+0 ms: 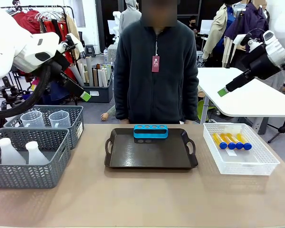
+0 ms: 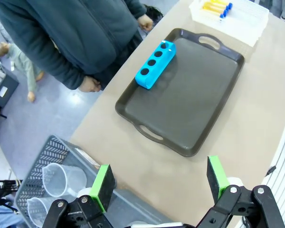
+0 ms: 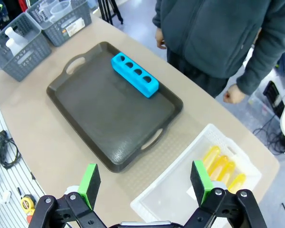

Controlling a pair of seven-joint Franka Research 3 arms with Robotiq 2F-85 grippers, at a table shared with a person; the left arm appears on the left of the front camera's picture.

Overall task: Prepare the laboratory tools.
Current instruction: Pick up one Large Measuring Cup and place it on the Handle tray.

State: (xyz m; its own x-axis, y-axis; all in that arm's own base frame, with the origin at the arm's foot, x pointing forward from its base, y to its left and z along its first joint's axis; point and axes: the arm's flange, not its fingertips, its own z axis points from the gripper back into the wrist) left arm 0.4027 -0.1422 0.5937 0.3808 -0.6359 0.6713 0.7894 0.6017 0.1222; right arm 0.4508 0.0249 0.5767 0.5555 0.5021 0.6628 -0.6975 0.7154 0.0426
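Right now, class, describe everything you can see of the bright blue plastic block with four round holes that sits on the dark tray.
The bright blue plastic block is an oblong rack with rounded ends. It looks like smooth moulded plastic. Four round holes run in a single row along its top, and all are empty. It lies flat, lengthwise, inside the dark brown rectangular tray, close to the middle of the tray's far rim. Nothing but the tray touches it.
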